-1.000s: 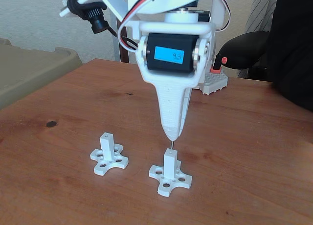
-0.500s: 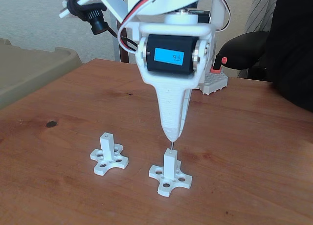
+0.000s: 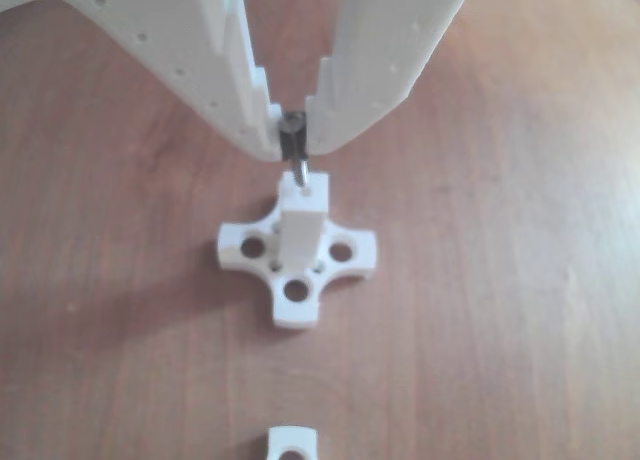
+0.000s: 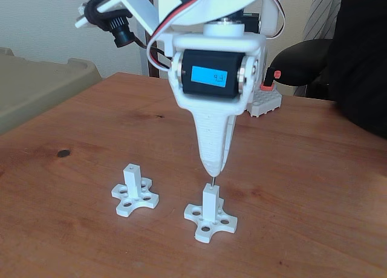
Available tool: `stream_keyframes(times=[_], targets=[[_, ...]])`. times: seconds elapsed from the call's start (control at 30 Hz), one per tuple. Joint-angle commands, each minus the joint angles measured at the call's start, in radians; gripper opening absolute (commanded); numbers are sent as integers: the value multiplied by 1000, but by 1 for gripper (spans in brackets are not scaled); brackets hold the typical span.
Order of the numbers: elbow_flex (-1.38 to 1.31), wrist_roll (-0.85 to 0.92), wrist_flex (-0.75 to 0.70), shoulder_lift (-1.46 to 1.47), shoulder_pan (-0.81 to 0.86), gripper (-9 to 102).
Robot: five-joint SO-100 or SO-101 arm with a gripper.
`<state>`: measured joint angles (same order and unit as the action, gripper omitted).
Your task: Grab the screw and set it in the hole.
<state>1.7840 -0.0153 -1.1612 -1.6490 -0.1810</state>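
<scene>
Wooden table (image 4: 314,187): reddish-brown, smooth, grain running lengthwise, one small dark spot (image 4: 62,152) toward the left in the fixed view. Two white plastic fixtures, cross-shaped bases with round holes in the arms and a square upright post at centre: near fixture (image 4: 210,216) directly under the arm, second fixture (image 4: 134,194) to its left and apart from it in the fixed view. Gripper (image 3: 294,140): white printed plastic, matte, stepped inner edges and small dimples on the outer faces, two fingers tapering to a narrow tip. Clamped on the screw (image 3: 293,148): thin, dark-grey metal, head pinched between the fingertips, shank hanging downward with a slight lean as seen in the other view. Lower end of the screw meeting the top face of the near post at the hole (image 3: 304,190); depth of entry not discernible. In the fixed view, gripper (image 4: 211,167) pointed down at a slight tilt over the post, screw (image 4: 212,180) visible as a short dark line between tip and post top. Wrist servo black with a lit blue label, set in a white housing; red, white and black wires looping above. Small black camera on a white bracket at upper left of the arm.
</scene>
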Motion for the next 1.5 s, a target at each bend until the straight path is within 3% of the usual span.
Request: stream_keyframes(times=[0.0, 1.47], targets=[[-15, 9, 20, -18, 12, -4], [2, 12, 40, -11, 5, -4]])
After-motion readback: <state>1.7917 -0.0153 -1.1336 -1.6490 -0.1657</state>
